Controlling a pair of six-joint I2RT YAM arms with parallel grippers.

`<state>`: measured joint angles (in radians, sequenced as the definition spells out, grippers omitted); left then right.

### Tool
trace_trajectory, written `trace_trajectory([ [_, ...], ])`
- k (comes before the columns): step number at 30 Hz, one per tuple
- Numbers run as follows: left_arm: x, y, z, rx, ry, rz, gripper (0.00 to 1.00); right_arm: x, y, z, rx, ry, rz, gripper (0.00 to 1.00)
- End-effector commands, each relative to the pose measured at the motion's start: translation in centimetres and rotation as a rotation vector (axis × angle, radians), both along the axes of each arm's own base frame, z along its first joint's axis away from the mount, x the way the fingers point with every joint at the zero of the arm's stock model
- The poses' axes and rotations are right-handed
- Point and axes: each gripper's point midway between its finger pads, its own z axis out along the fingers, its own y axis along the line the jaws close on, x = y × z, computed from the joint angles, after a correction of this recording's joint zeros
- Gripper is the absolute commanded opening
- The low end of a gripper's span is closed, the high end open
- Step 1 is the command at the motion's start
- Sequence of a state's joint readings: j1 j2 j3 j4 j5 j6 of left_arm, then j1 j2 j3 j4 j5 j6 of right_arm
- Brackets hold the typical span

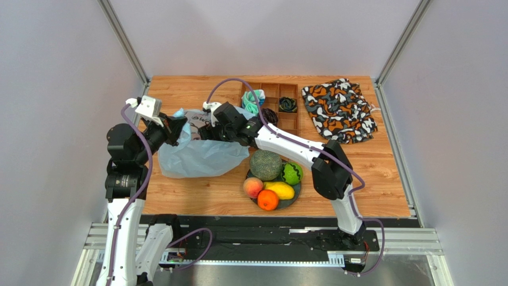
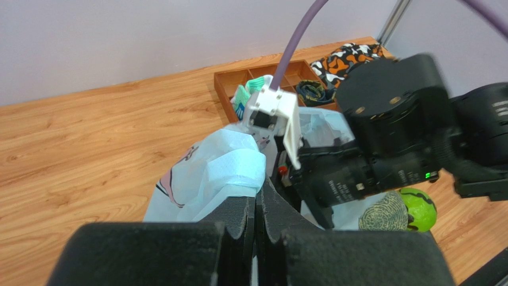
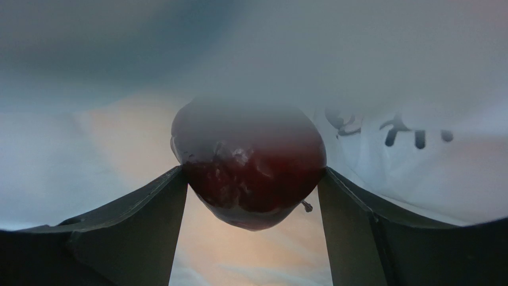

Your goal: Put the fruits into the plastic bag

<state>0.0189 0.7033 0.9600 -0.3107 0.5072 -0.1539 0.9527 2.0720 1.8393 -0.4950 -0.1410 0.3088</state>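
Right wrist view: the right end effector (image 3: 251, 179) was clenched on the dark red fruit (image 3: 247, 152), deep inside the plastic bag (image 3: 417, 179), with film all around it. The left end effector (image 2: 257, 201) was pinched shut on the bag's rim, holding the mouth up.

Judged risks:
- Letting go too near the mouth could let the fruit roll back out.
- Pulling out could snag the film and drag the bag across the surface (image 1: 179, 196).
- The thin rim could slip from the left pinch.

Count: one bag and six fruits. One fruit was in the grasp. Five sat on the plate (image 1: 297, 194) behind the right end effector, toward its base: melon (image 1: 266, 164), peach (image 1: 253, 187), orange (image 1: 268, 200), green bumpy fruit (image 1: 291, 173) and mango (image 1: 281, 190).
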Motion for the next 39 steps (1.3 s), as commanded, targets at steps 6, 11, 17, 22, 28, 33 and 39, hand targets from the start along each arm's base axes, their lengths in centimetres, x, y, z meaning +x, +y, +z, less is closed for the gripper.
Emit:
trace_trajectory([
  [6,0.2,0.9,0.5,0.015,-0.020,0.055,0.00,5.0,-5.5,-5.4,-0.203,-0.032,-0.182,0.40],
  [11,0.2,1.2,0.6,0.018,-0.019,0.073,0.00,6.6,-8.3,-7.3,-0.268,-0.022,-0.243,0.40],
  [17,0.3,1.0,0.4,0.015,-0.015,0.067,0.00,6.7,-8.6,-7.2,-0.268,-0.016,-0.244,0.43],
  [22,0.4,0.9,0.3,0.013,-0.010,0.057,0.00,6.2,-8.0,-6.3,-0.235,-0.003,-0.215,0.56],
  [28,0.3,0.8,0.3,0.013,-0.013,0.054,0.00,5.0,-6.5,-5.2,-0.156,0.043,-0.146,0.84],
  [33,0.3,0.7,0.3,0.012,-0.011,0.049,0.00,4.5,-5.8,-4.7,-0.122,0.059,-0.122,0.89],
  [39,0.4,0.8,0.3,0.012,-0.012,0.052,0.00,4.0,-5.3,-3.6,-0.077,0.067,-0.098,0.97],
])
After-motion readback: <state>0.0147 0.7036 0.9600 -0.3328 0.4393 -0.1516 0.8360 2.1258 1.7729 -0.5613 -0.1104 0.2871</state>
